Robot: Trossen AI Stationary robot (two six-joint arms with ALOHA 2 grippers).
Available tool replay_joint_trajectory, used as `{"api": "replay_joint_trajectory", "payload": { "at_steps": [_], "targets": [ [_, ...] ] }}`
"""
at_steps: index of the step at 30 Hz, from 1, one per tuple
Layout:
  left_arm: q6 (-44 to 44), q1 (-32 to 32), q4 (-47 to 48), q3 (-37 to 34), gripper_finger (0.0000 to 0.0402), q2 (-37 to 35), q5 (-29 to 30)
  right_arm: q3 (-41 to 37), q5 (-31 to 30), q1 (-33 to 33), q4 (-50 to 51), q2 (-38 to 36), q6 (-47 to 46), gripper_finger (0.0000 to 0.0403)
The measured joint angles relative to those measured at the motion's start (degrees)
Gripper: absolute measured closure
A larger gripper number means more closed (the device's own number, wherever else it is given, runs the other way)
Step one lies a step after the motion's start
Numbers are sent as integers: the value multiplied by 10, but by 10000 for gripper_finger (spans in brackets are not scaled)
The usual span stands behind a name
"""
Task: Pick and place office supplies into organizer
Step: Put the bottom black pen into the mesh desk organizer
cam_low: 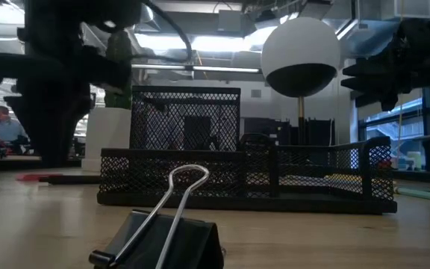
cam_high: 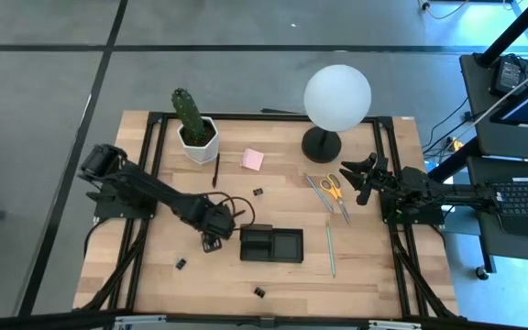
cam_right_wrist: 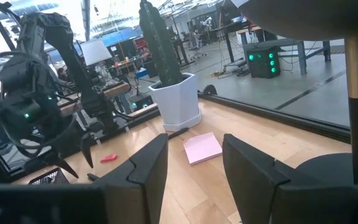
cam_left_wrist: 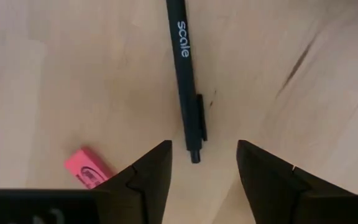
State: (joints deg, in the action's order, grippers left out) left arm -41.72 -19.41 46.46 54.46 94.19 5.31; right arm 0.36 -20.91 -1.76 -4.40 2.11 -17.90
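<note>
Left gripper (cam_left_wrist: pixel 201 171) over a black pen (cam_left_wrist: pixel 186 81), jaws spread and holding nothing.
I see the pen's clip end lying between the parted fingers (cam_left_wrist: pixel 148 177) on the wood; pink-red eraser (cam_left_wrist: pixel 88 168) just beside it; organizer (cam_high: pixel 270 245) sits just right of that gripper; right gripper (cam_high: pixel 357 177) waits released near the lamp base (cam_high: pixel 322 144), above the yellow-handled scissors (cam_high: pixel 332 188); sticky-note pad (cam_high: pixel 252 160) between cactus (cam_high: pixel 191 117) and lamp; green pencil (cam_high: pixel 330 247) right of the organizer.

We see a wooden table (cam_high: pixel 154 275) carrying the black organizer (cam_high: pixel 271 245), pink sticky-note pad (cam_high: pixel 252 159), scissors (cam_high: pixel 335 191), green pencil (cam_high: pixel 330 247), binder clips (cam_high: pixel 259 291), cactus (cam_high: pixel 193 128) and lamp (cam_high: pixel 328 105).
</note>
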Motion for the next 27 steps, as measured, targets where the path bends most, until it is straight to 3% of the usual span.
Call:
{"api": "replay_joint_trajectory", "payload": {
  "at_steps": [6,12,27],
  "targets": [
    [-35,0,-3,4,233,16,-9,0,2,0,0,0,0,249],
    [-69,0,-4,4,233,16,25,0,2,0,0,0,1,249],
    [-72,32,-4,4,233,16,24,0,2,0,0,0,1,249]
  ]
}}
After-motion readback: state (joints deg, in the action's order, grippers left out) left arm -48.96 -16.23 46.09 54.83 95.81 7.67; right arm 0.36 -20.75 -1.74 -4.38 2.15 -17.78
